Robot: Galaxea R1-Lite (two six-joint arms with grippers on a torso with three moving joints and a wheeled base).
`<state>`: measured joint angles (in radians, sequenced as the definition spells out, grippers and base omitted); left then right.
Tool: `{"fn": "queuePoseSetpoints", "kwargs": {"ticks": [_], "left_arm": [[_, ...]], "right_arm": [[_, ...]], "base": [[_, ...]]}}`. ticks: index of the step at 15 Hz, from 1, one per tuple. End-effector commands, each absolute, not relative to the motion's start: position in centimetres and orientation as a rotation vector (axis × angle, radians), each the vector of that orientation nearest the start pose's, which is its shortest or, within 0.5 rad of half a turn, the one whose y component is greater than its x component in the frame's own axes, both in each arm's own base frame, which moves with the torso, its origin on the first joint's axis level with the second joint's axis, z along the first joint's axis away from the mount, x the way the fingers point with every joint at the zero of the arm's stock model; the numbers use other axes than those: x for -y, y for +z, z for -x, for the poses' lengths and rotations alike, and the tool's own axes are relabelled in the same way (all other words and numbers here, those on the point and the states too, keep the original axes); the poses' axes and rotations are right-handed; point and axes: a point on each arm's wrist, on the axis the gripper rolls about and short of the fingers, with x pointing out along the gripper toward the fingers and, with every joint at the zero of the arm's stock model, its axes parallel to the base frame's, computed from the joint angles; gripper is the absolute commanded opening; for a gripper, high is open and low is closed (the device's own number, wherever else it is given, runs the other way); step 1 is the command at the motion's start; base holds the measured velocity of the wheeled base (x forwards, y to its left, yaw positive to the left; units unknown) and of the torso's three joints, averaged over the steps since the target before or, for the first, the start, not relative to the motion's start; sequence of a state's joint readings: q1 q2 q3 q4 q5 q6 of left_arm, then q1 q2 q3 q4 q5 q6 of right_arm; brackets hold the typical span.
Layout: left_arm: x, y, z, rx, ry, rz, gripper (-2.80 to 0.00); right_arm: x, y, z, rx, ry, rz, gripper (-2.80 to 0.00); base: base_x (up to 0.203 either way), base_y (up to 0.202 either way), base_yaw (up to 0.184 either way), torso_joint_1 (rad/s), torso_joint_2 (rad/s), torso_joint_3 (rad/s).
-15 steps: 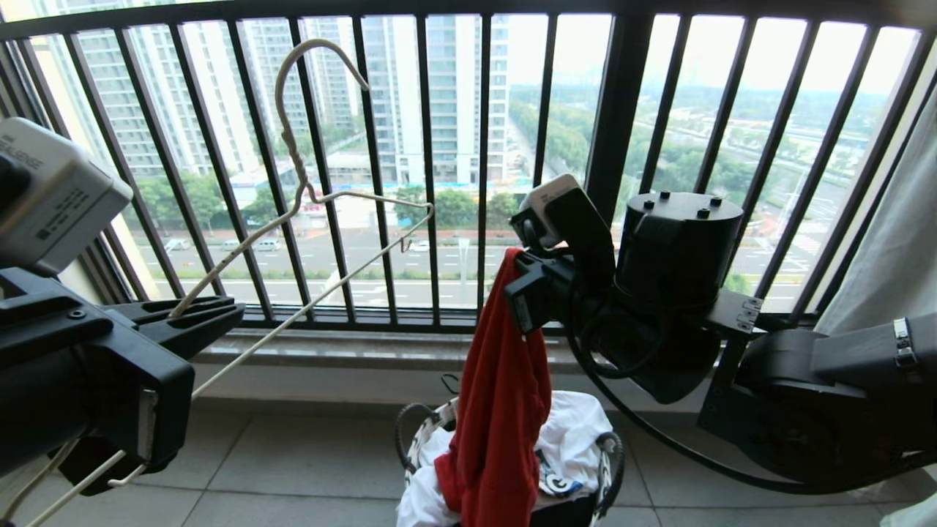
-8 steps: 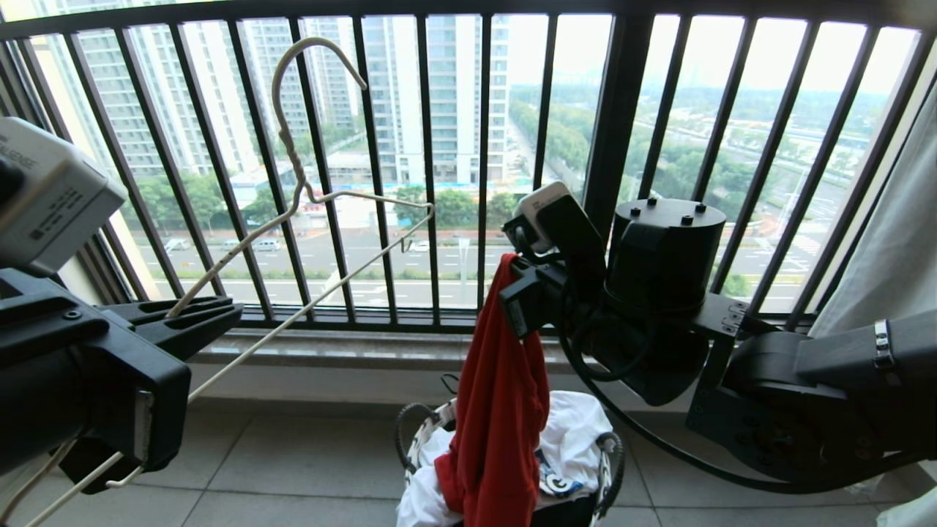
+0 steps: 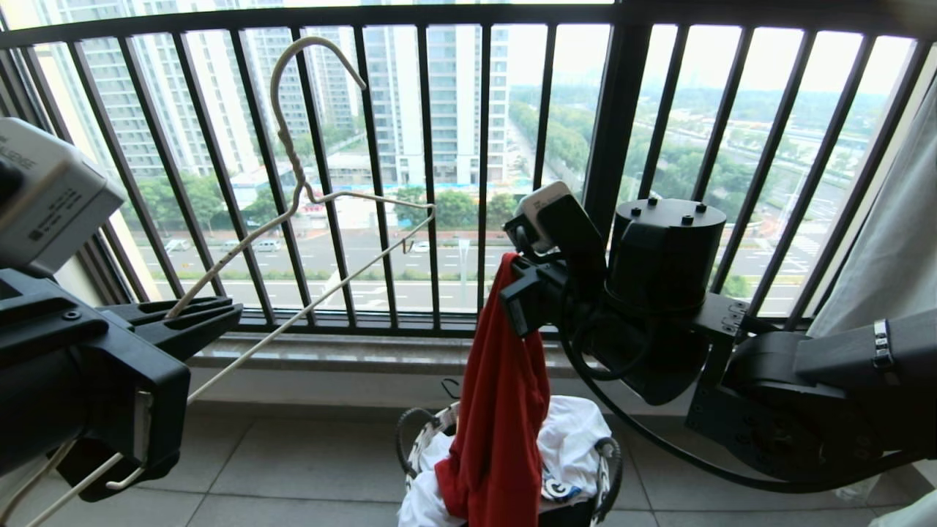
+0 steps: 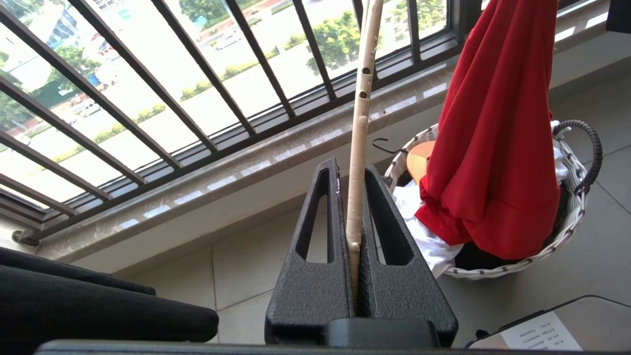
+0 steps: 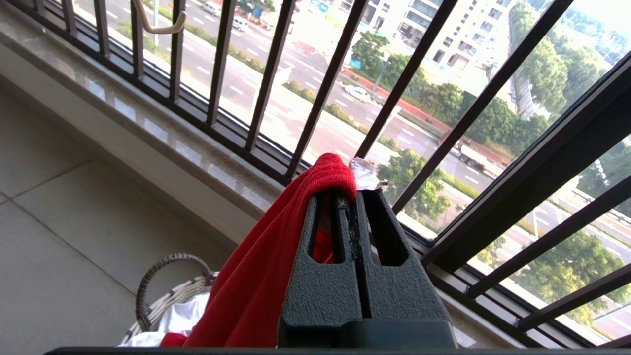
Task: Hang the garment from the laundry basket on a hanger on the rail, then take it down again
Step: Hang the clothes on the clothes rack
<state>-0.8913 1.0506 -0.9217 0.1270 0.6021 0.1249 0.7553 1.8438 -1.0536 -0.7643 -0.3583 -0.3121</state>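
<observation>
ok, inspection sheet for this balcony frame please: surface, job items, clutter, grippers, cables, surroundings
Surface: tiled floor, stone sill under the window.
Job items: red shirt hanging bunched, its lower end in the basket; hanger raised, hook up. Rail: nothing seen.
Clutter: white laundry in the basket.
Grippers: left gripper shut on the hanger wire; right gripper shut on the shirt's top.
Cables: black cable looping under the right arm.
Surroundings: black window bars, street and towers beyond, pale curtain at right.
</observation>
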Motion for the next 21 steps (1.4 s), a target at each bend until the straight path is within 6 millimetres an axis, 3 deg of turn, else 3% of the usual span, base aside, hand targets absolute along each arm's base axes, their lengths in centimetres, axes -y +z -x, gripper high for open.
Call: {"fn": "queuePoseSetpoints", "kwargs": {"ticks": [1,6,21], "left_arm": [[9.25,28.61,-9.12,-0.175,-0.296,-0.304,-2.80],[9.29,28.59,-9.15,-0.176,-0.296,-0.306,-2.80],[9.46,27.95,-9.29,-0.193,-0.300,-0.340,-2.80]], "right_arm": [[-24.04,21.48,-26.64,0.041,0.396,0.323,-2.80],[-24.02,21.53,-26.61,0.043,0.396,0.324,-2.80],[-23.96,21.63,-26.64,0.045,0.394,0.322,-2.80]], "base": [[0.000,0.000,0.000,0.000,0.00,0.000],[0.000,0.000,0.000,0.029,-0.15,-0.149],[0.000,0.000,0.000,0.148,-0.47,-0.316]]}}
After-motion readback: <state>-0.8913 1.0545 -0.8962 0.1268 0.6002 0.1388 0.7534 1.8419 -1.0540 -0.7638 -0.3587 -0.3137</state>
